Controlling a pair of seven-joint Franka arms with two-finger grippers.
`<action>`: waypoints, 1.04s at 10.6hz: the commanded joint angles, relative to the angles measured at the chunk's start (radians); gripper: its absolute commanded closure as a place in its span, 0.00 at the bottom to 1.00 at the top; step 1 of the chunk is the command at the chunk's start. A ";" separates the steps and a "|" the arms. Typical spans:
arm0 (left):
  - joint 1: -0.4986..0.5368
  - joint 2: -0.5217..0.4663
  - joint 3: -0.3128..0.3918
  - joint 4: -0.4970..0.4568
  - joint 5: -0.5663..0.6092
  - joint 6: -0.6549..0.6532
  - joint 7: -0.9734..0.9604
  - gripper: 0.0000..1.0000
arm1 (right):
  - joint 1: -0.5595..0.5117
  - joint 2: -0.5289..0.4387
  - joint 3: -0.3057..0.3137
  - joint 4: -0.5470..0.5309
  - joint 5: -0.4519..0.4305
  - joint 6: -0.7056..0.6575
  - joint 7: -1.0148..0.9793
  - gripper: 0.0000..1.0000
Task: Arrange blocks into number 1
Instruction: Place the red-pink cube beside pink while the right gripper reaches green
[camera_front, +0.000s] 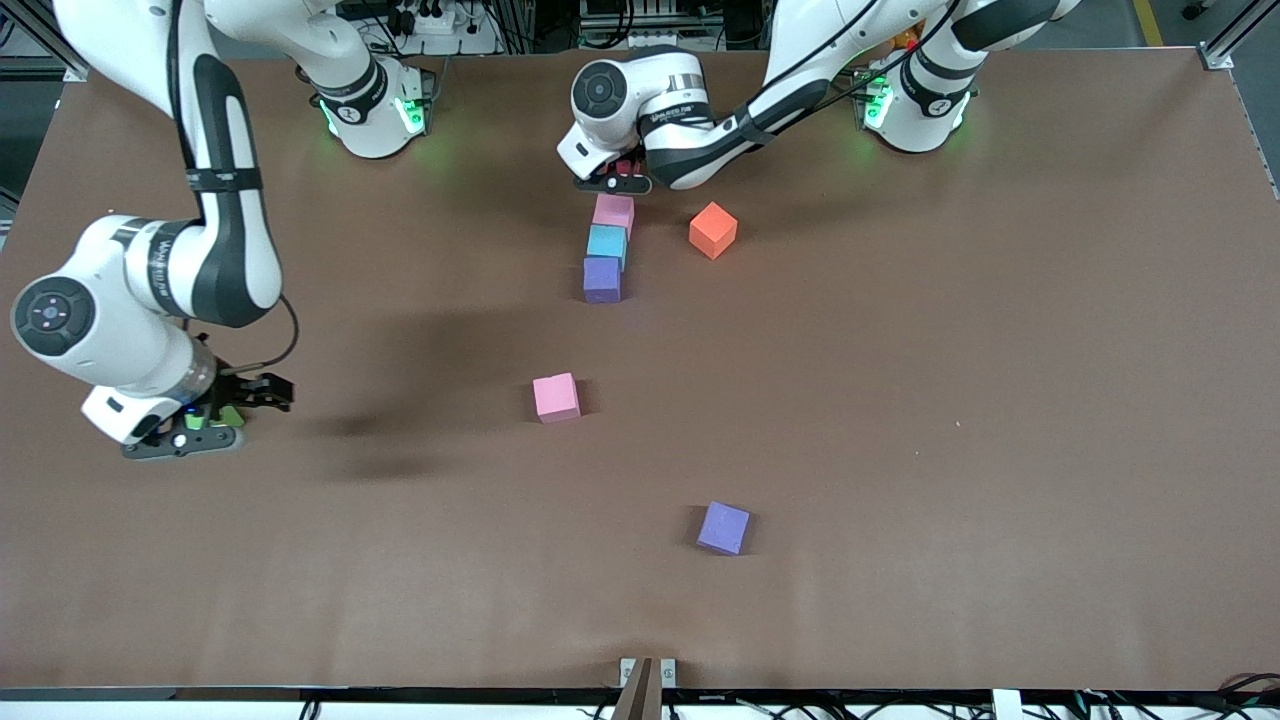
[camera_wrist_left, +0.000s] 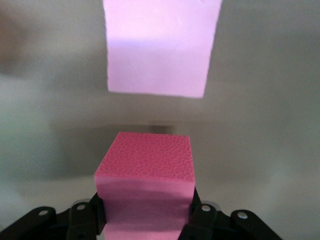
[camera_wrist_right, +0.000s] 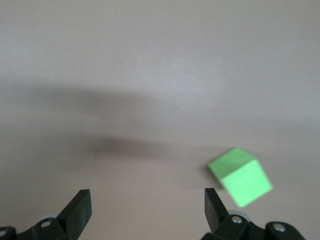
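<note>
A short column of blocks lies mid-table near the robots' bases: light pink (camera_front: 613, 212), sky blue (camera_front: 606, 243), purple (camera_front: 602, 279). My left gripper (camera_front: 615, 181) hangs low over the table at the column's light pink end, shut on a hot pink block (camera_wrist_left: 145, 170). A narrow gap separates that block from the light pink one (camera_wrist_left: 160, 50). My right gripper (camera_front: 215, 415) is open at the right arm's end of the table. A tilted green block (camera_wrist_right: 242, 177) lies just outside one of its fingers (camera_wrist_right: 215, 207), with nothing between the jaws.
An orange block (camera_front: 713, 230) sits beside the column toward the left arm's end. A loose pink block (camera_front: 556, 397) lies mid-table. A second purple block (camera_front: 724, 528) lies nearer the front camera.
</note>
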 joint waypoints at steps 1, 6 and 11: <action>-0.104 0.013 0.086 0.059 -0.021 -0.023 0.023 1.00 | -0.110 0.054 0.011 0.033 -0.010 0.000 -0.228 0.00; -0.159 0.020 0.159 0.070 -0.021 -0.023 0.051 1.00 | -0.359 0.167 0.126 0.052 0.053 0.056 -0.563 0.00; -0.193 0.020 0.209 0.095 -0.013 -0.023 0.089 1.00 | -0.514 0.213 0.281 0.064 0.054 0.092 -0.665 0.00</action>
